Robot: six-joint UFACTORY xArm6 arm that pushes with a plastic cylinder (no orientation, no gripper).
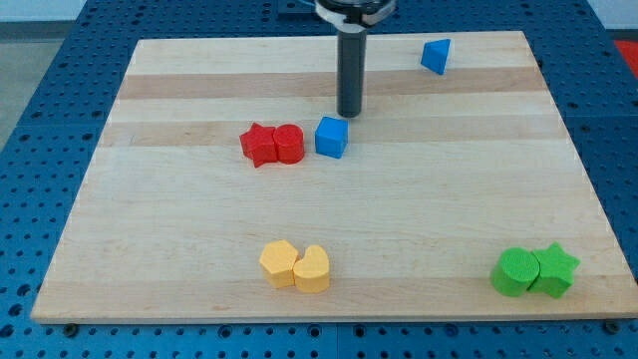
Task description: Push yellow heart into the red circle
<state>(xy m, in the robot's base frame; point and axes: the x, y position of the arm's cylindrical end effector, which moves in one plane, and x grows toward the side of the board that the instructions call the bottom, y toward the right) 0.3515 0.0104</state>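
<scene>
The yellow heart (313,270) lies far below my tip (348,114), toward the view's bottom, touching a yellow hexagon block (278,263). The red circle (289,144) sits just down-left of my tip, touching a red star (259,145). You have no claw here, only a rod, and a blue cube (332,137) sits just below my tip.

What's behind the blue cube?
Just behind the blue cube, toward the view's top, my tip rests on the wooden board. The rod hides a thin strip of board; nothing else shows there.
</scene>
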